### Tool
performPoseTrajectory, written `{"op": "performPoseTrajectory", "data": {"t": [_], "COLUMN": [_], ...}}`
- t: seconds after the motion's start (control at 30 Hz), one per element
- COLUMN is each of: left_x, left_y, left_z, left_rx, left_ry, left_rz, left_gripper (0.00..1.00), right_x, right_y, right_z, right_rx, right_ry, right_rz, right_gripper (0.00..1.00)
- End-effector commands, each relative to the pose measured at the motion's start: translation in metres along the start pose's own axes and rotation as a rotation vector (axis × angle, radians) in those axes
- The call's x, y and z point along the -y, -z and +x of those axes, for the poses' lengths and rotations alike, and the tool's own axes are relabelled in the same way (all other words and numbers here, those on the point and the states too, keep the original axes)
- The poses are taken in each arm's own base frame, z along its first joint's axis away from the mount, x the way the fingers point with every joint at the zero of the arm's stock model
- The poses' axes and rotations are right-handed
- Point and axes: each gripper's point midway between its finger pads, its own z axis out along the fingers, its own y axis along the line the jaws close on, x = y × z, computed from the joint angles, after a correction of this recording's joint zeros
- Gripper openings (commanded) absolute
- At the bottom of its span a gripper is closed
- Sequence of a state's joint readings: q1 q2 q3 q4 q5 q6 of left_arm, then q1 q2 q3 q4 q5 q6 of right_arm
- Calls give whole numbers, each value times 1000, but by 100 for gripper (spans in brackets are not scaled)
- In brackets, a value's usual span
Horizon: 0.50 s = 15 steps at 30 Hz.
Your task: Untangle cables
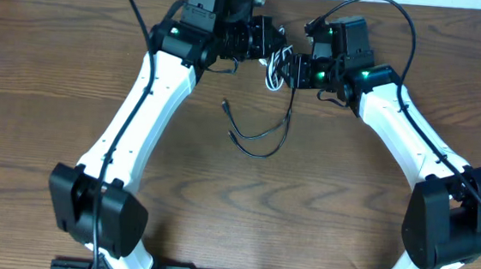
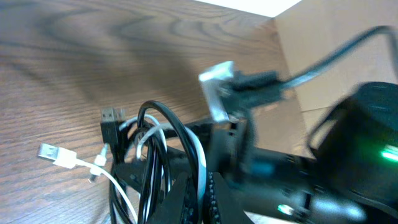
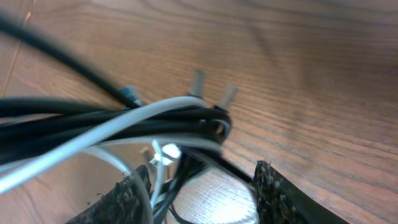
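Far centre of the table [image 1: 46, 93], the left hand [image 1: 267, 42] is clamped on the knotted cables [image 1: 274, 72] while the right hand [image 3: 202, 190], fingers apart, straddles them. Separation looks underway; next, seize one strand and draw it free.

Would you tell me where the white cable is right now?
Overhead, the white cable sits bunched with the black cable at the table's far middle, between the left gripper and right gripper.
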<state>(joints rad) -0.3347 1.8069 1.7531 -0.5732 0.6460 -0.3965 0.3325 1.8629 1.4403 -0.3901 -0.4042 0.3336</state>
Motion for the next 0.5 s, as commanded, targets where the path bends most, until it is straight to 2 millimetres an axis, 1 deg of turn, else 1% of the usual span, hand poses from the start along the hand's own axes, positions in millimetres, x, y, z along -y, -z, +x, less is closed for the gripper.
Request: {"op": "performPoseTrajectory", "data": {"t": [0.0,0.2,0.3,0.37,0.4,0.43,0.47], "left_x": [34,53,69,76,82,88,90], "left_y": [30,51,69,80,91,106,115], "left_z": [-11,-16,-24,-28,-32,-37,-40], "left_rx": [55,100,157,186,215,254,276], "left_ry": [-42,-64,-107,-125,-141,-160,-168], "left_rz": [74,98,125,135,143,150,151], "left_gripper": [7,7,7,7,7,8,7], "right_x": [12,19,30,36,43,49,55], "right_y": [-1,-1,1,1,1,0,-2], "right_z": [-6,-8,-3,1,6,12,18], "right_rx": [35,48,37,24,8,-13,-32], "right_ry": [-60,-82,-93,-100,-107,-116,-126], "right_rz": [74,110,169,204,236,259,274], "right_gripper": [50,50,50,50,49,49,49]}}
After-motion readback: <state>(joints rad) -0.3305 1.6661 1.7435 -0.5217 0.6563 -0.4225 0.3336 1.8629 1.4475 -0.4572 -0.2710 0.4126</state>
